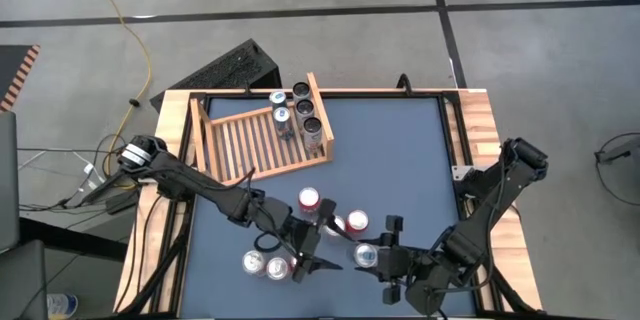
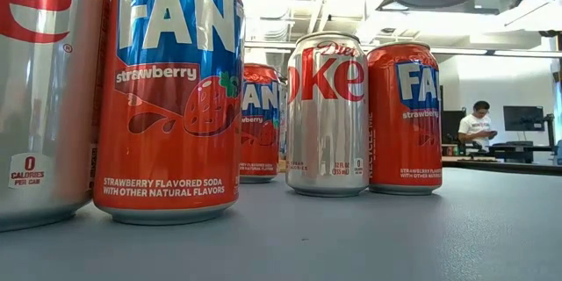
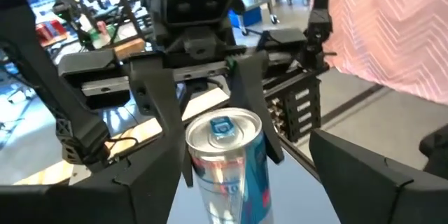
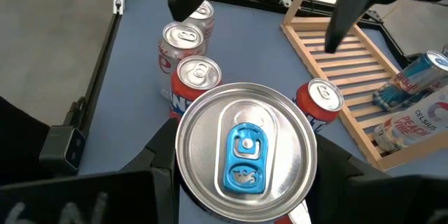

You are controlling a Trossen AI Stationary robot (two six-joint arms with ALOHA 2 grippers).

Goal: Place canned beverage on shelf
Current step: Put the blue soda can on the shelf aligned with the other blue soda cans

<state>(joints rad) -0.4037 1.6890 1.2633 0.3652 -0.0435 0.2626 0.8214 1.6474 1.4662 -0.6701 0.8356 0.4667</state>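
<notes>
A silver can with a blue tab (image 1: pixel 366 254) is held upright between the fingers of my right gripper (image 1: pixel 378 257), near the table's front; its top fills the right wrist view (image 4: pixel 245 155). My left gripper (image 1: pixel 330 243) is open and faces this can from the left, a short way off. Its own fingers (image 3: pixel 98 196) frame the can (image 3: pixel 227 164) without touching it. The light-wood slatted shelf (image 1: pixel 250 145) lies at the far left of the table, with several cans (image 1: pixel 300 110) standing at its right end. My right gripper pinches the silver can's side wall (image 3: pixel 203 175) just below the rim between its two fingers (image 3: pixel 162 115), one on each side. The fingers slant down from the table's right side. The can stays upright. Its base is well clear of the table.
Red Fanta cans (image 1: pixel 309 200) (image 1: pixel 357 223) stand just beyond the grippers, and two silver Diet Coke cans (image 1: pixel 264 264) stand left of the left gripper. All crowd the low view (image 2: pixel 167 97). A black ridged box (image 1: pixel 235 68) sits behind the shelf. A person (image 2: pixel 479 123) stands far off.
</notes>
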